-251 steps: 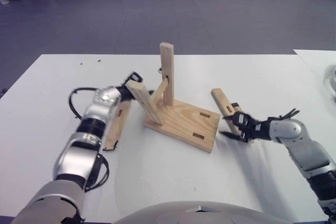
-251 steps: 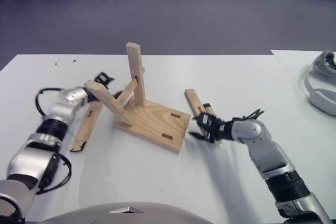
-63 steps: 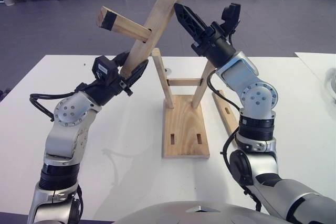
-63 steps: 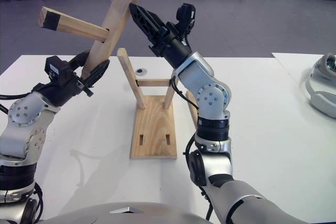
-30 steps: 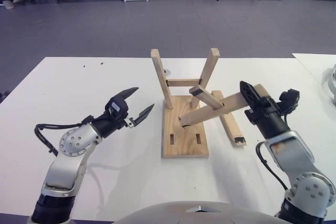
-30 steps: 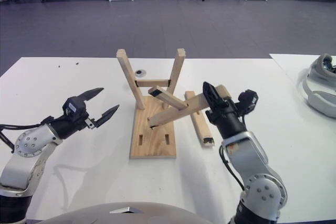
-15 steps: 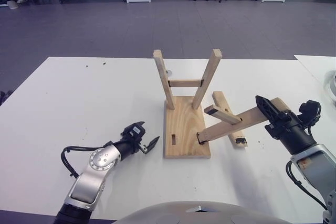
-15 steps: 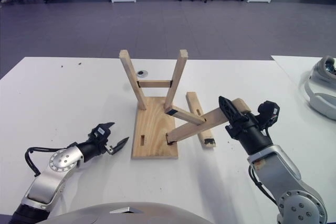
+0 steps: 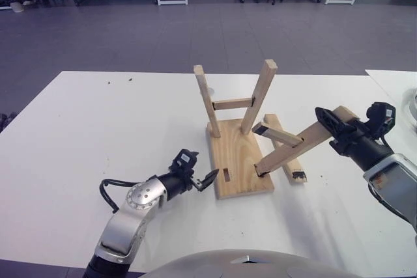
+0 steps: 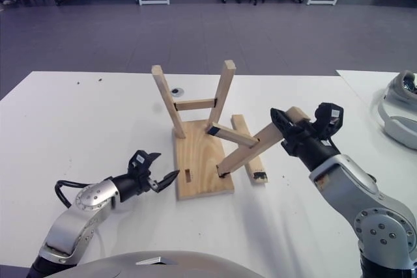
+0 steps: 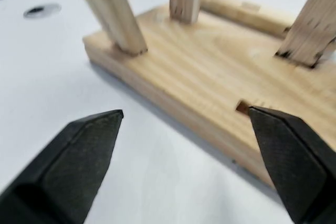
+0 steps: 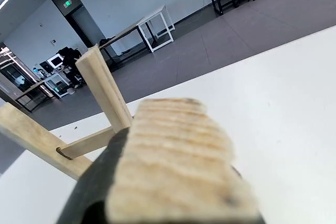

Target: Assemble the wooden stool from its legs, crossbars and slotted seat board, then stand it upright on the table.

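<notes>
The slotted seat board (image 9: pixel 236 161) lies flat on the white table (image 9: pixel 98 122). Two legs (image 9: pixel 259 96) joined by a crossbar (image 9: pixel 232 103) stand up from its far end. My right gripper (image 9: pixel 337 128) is shut on the top of another leg (image 9: pixel 293 148), which carries a second crossbar (image 9: pixel 277 133). That leg slants down to the board's near right part. Its end grain (image 12: pixel 173 156) faces the right wrist camera. My left gripper (image 9: pixel 202 172) is open, low over the table beside the board's near left edge (image 11: pixel 173 103), close to a slot (image 11: pixel 242 107). One loose leg (image 10: pixel 255 168) lies right of the board.
A white headset-like object (image 10: pixel 397 109) rests at the table's right edge. A small round hole (image 10: pixel 173 90) sits in the tabletop behind the board. Bare table spreads to the left and front. Beyond the far edge there is open floor with desks and chairs.
My left gripper has moved right, up to the board's near left edge. The right gripper has risen, so the held leg stands steeper. The board has turned slightly.
</notes>
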